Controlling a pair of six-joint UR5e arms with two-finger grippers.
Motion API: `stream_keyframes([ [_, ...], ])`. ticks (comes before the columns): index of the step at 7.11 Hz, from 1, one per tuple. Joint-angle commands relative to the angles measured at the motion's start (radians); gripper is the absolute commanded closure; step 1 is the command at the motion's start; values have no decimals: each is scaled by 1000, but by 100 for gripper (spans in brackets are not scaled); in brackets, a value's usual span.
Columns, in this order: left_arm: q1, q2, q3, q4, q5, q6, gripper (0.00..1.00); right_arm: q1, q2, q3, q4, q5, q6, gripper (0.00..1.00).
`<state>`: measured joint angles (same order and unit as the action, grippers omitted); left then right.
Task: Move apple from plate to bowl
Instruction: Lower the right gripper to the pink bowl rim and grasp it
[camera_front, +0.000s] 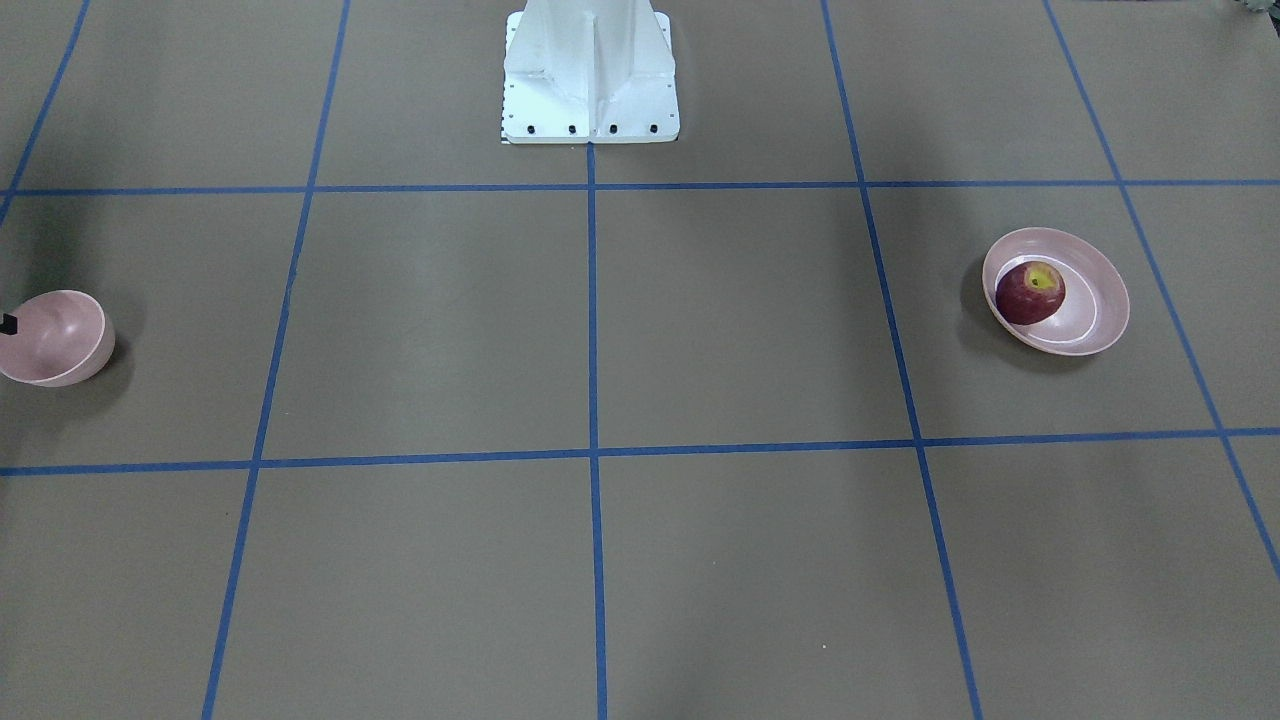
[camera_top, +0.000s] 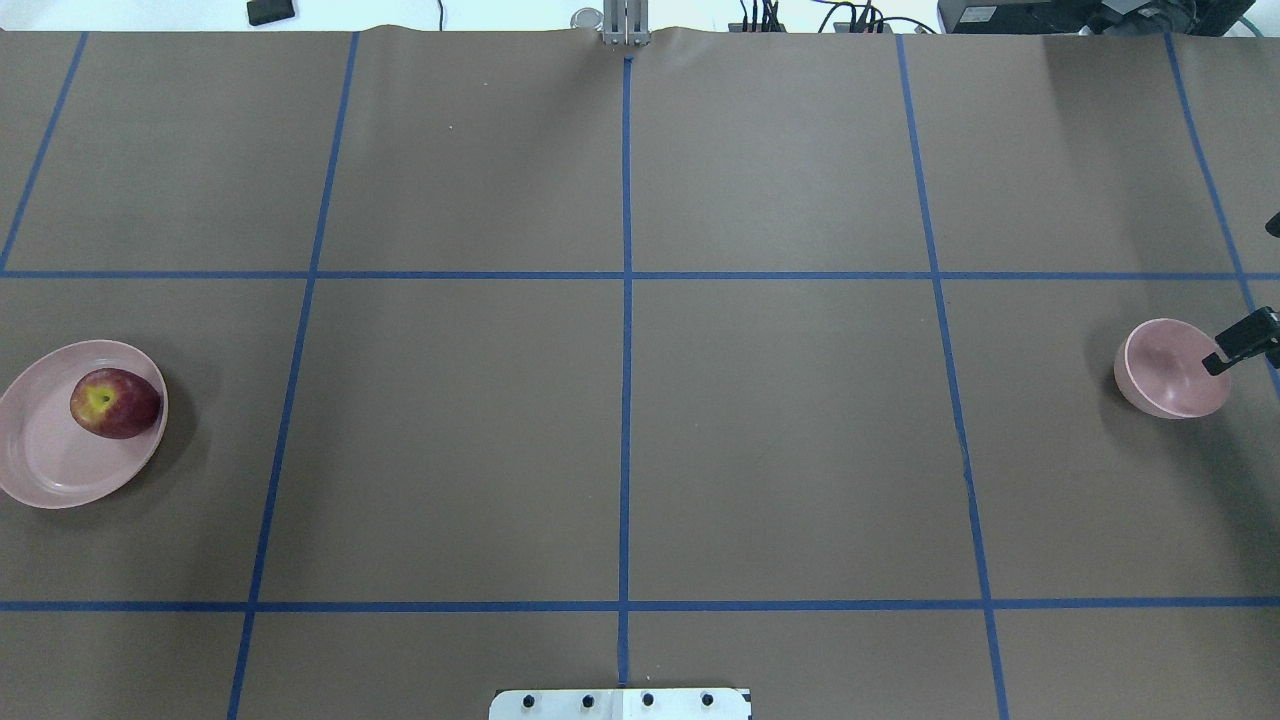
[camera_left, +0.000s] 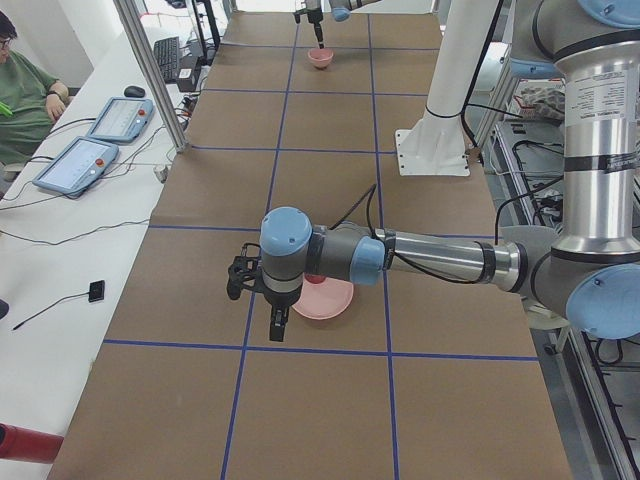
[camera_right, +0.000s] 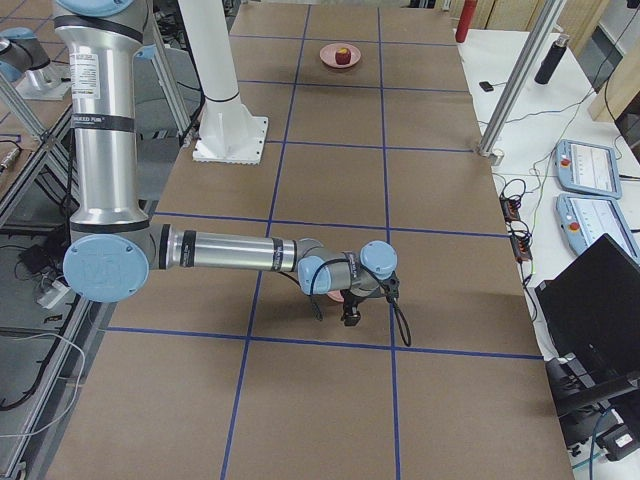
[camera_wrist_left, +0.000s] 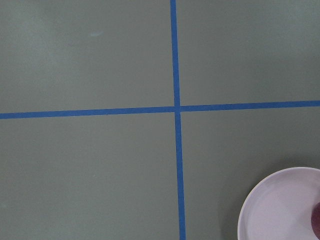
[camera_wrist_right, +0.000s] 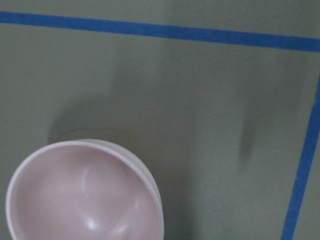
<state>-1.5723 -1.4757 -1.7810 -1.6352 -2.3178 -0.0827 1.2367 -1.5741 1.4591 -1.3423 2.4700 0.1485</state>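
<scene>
The apple (camera_top: 115, 403) sat on the plate (camera_top: 45, 475). The bowl (camera_top: 1170, 372) was far from the plate. The left gripper (camera_left: 262, 305) hung just beside the plate, and the right gripper (camera_right: 352, 317) was far from it. I could not tell if either was spread or pressed together. A sideways bump could roll the round apple off the plate.

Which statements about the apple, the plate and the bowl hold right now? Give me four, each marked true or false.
1. The apple lies on the plate. True.
2. The bowl already holds fruit. False: it is empty.
3. The plate and the bowl touch each other. False: they sit at opposite ends of the table.
4. The apple's yellow patch shows in the overhead view. True.
</scene>
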Motion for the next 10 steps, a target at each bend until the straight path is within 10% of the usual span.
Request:
stream_keyframes([
  [1, 0, 0, -5, 0, 0, -2, 1, -26, 5, -13, 15, 1, -3, 0],
  [2, 0, 0, -6, -6, 0, -2, 1, -32, 5, -11, 15, 1, 0, 13],
  [3, 0, 0, -8, -6, 0, -2, 1, -33, 5, -11, 41, 1, -4, 98],
  [10, 125, 0, -17, -156, -38, -198, 2, 96, 97, 82, 64, 256, 297, 100],
])
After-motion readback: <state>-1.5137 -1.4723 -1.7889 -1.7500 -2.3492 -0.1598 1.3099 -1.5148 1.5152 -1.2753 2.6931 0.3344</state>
